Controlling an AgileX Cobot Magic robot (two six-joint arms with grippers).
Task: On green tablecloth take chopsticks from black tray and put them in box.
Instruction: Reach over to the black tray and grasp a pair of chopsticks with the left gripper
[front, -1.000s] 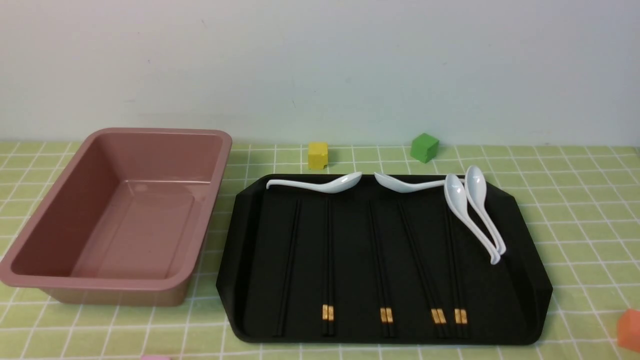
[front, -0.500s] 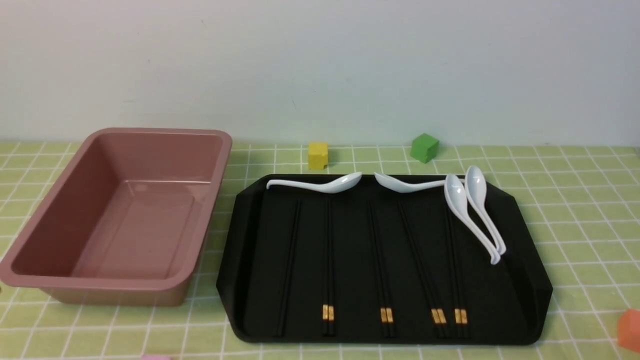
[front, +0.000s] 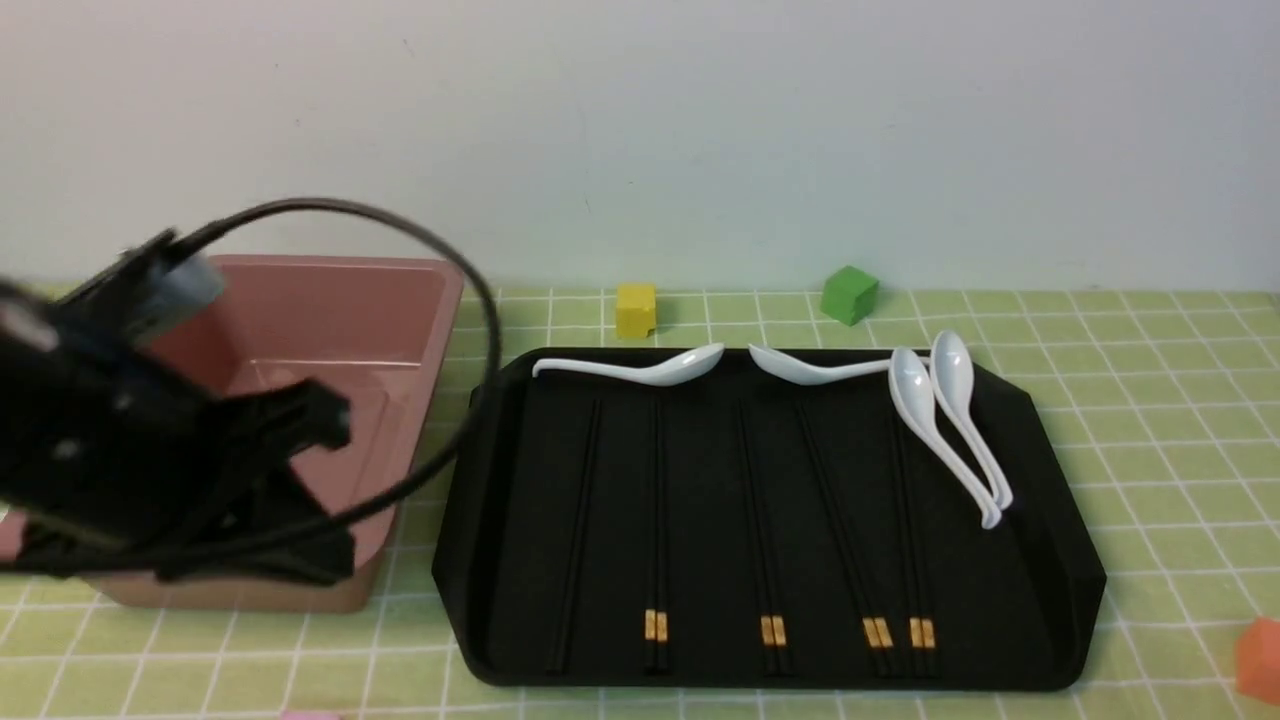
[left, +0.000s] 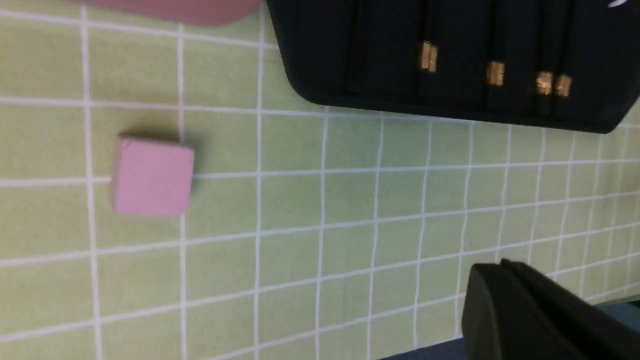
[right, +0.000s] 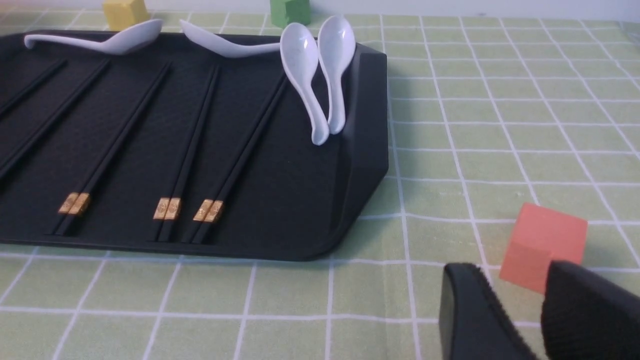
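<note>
near edge: a pink cube (left: 152, 175) sits on the green tablecloth (front: 1150, 420) just off the tray's near-left corner. An orange cube (front: 1258, 660) is off the near-right corner.
right pincer (right: 515, 280): down at the near right beside the orange cube, prongs apart and holding nothing. It's not in the front view at all.
left pincer (front: 330, 490): pretty blurry, hanging in front of the box's near end. The prongs look shut.
chopsticks (front: 578, 530): the plain black pair, leftmost in the black tray (front: 1070, 560), lying flat.
direction: they're to the right of the left pincer, just across the gap between box and tray.
long axis: runs near to far, leaning a touch right at the far end, so I'd guess the prongs need to close across it.
closer arm: the left one, easily.
in the way: a gold-banded pair (front: 656, 520) lies just right of them, with three more pairs further right. Black on black, easy to grab the wrong ones.
box (front: 440, 300): pink, empty from what shows, just left of the tray.
far end: white spoons (front: 960, 430) along the tray's far rim and far-right side.
beyond that: a yellow cube (front: 636, 310) and a green cube (front: 849, 295).
</note>
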